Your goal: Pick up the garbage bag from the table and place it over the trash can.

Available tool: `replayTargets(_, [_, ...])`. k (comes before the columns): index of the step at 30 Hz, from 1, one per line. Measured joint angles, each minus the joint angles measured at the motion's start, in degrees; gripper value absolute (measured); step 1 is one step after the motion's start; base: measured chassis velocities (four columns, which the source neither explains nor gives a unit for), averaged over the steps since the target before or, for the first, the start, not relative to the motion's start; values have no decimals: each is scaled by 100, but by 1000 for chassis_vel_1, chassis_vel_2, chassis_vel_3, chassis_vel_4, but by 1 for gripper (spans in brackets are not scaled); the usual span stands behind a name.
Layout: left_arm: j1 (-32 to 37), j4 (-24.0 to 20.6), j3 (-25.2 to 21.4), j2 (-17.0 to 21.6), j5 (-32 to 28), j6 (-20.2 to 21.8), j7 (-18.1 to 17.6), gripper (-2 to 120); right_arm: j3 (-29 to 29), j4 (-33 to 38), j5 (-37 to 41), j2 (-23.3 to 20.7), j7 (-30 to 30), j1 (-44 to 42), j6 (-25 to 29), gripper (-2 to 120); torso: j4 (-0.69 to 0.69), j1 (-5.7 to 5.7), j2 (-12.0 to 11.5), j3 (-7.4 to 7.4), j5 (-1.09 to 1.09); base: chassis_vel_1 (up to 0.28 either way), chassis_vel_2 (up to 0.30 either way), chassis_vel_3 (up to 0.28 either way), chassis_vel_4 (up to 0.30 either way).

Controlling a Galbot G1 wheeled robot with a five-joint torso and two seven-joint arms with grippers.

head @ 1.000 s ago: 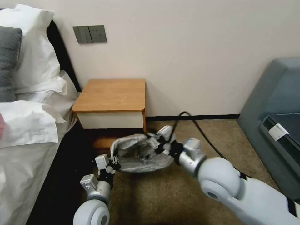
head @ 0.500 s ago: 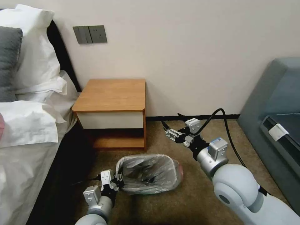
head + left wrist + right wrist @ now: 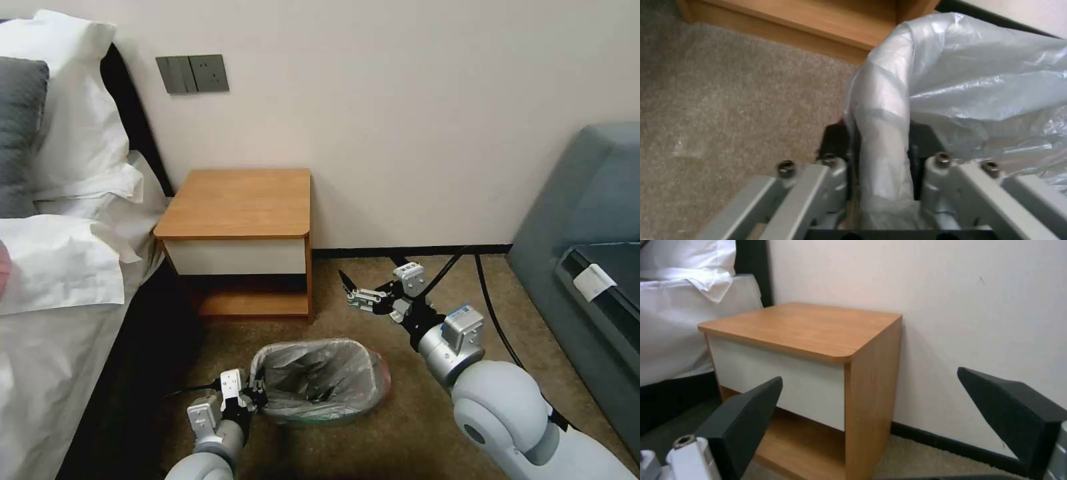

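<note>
Flanking the bagged trash can (image 3: 313, 383): table (image 3: 240, 203), carpet (image 3: 413, 413).

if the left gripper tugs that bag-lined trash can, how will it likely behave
The trash can looks small and thin-walled, so it probably slides or tips easily. The crinkled garbage bag seems floppy and may slip off the rim where the left gripper pinches it.
</note>
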Motion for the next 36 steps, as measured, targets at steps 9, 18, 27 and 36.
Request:
replayTargets(9, [-89,-86,-54,-21,143,-19,70,60,73,85,-81,7,-67,-244,0,100,-2,0,0,0,-3,0,0,0,0])
replayTargets(18, [-62,-104,-62,-64,768,-414,130,94,163,157,-158,111,-127,-488,44,100,0,0,0,0,-2,0,0,0,0])
replayTargets(27, [70,20,-407,-179,1985,-2316,592,100,1338,-749,-1430,768,-640,-1565,2007,100,-1,1,0,0,-1,0,0,0,0])
replayTargets(36, [685,-145,-908,-385,2387,-3476,1385,100,2463,-1148,-1925,1934,-1067,-3188,3445,100,-2,0,0,0,-1,0,0,0,0])
